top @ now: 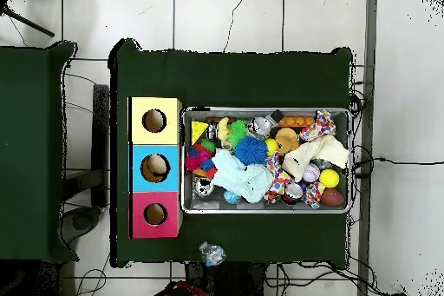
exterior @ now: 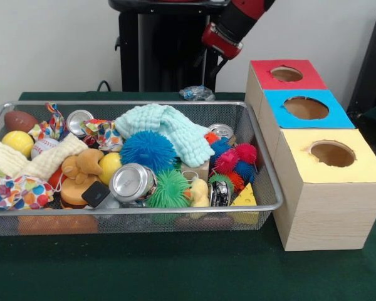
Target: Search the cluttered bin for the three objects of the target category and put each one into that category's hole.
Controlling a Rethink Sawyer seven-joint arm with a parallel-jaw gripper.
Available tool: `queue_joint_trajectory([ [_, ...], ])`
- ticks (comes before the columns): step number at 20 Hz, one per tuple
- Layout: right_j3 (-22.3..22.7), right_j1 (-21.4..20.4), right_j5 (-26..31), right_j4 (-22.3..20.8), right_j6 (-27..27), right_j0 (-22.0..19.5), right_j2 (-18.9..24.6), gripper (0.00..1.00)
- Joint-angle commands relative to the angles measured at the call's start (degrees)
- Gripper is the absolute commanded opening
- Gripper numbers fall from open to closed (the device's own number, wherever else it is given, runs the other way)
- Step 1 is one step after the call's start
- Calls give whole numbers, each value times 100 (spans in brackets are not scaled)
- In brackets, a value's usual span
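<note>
The wire-mesh bin [exterior: 272,188] sits on the green table, packed with toys, cloths and cans; it also shows in the overhead view [top: 350,162]. One clear crinkled plastic bottle [exterior: 197,93] is outside the bin, behind its far rim, and appears near the table's robot-side edge in the overhead view [top: 211,253]. I see no other clear bottles in the bin. The red and black arm comes down from the top, and my gripper [exterior: 209,78] hangs behind the bottle. It does not hold the bottle.
Three wooden boxes with round holes stand beside the bin: red top [exterior: 287,74], blue top [exterior: 306,108], yellow top [exterior: 332,153]. The bin holds silver cans [exterior: 131,183], spiky balls [exterior: 148,150], a mint cloth [exterior: 169,128], a toy football [exterior: 19,120] and a cheese wedge [exterior: 244,197].
</note>
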Motion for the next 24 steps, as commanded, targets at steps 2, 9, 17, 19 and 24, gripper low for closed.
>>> queue_joint_trajectory([
  [2,-754,-61,643,-79,511,-221,114,100],
  [9,-905,-33,774,-37,544,-138,96,100],
  [17,-1191,133,787,54,542,13,111,100],
  [19,-1255,167,779,48,511,21,95,100],
  [24,-1416,243,737,-21,415,-42,75,100],
])
